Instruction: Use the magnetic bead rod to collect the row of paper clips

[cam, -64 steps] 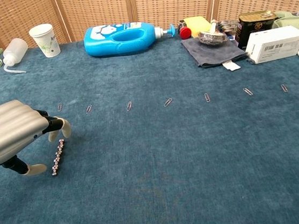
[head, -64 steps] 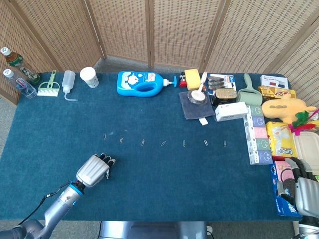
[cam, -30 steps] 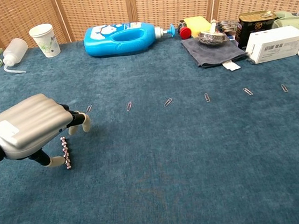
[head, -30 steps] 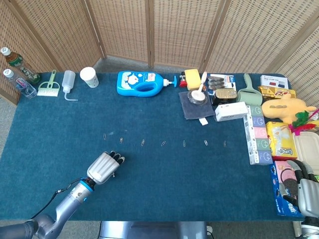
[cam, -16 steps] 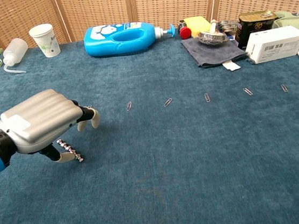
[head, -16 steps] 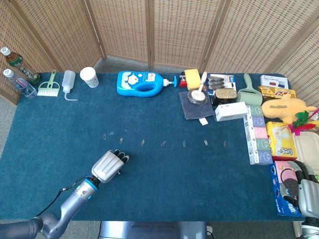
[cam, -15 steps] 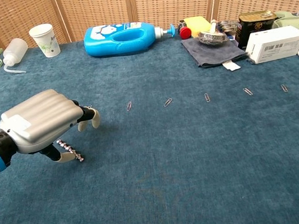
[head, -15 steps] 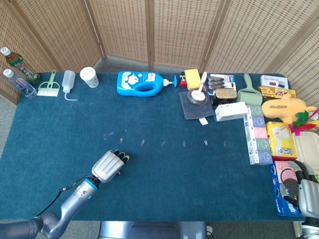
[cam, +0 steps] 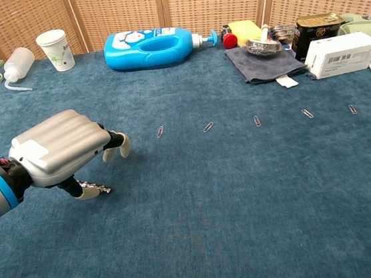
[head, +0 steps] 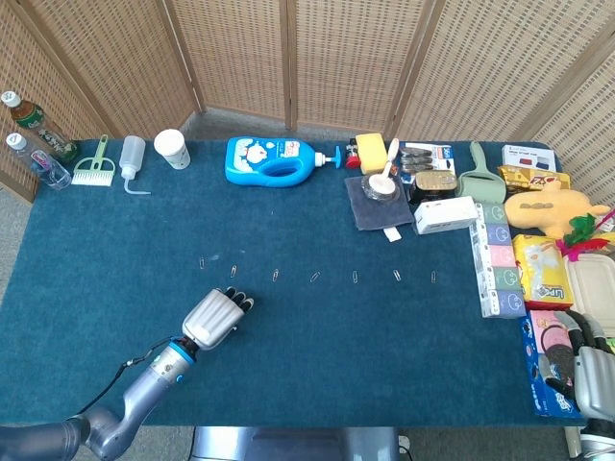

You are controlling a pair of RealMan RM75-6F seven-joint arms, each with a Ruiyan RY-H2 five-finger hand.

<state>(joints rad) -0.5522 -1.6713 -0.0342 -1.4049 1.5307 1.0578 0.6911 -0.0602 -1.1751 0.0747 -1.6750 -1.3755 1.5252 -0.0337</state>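
- Left hand [cam: 60, 155] low over the blue cloth [cam: 201, 218], back upward, forearm running off to the lower left.
- Fingers curled; only the thumb touches the magnetic bead rod [cam: 96, 187], which pokes out under the hand, nearly level.
- Paper clips [cam: 207, 127] in a row just beyond the fingertips, extending away to the right.
- Right hand [head: 584, 370] at the table's right edge, over packaged goods; finger state cannot be told.
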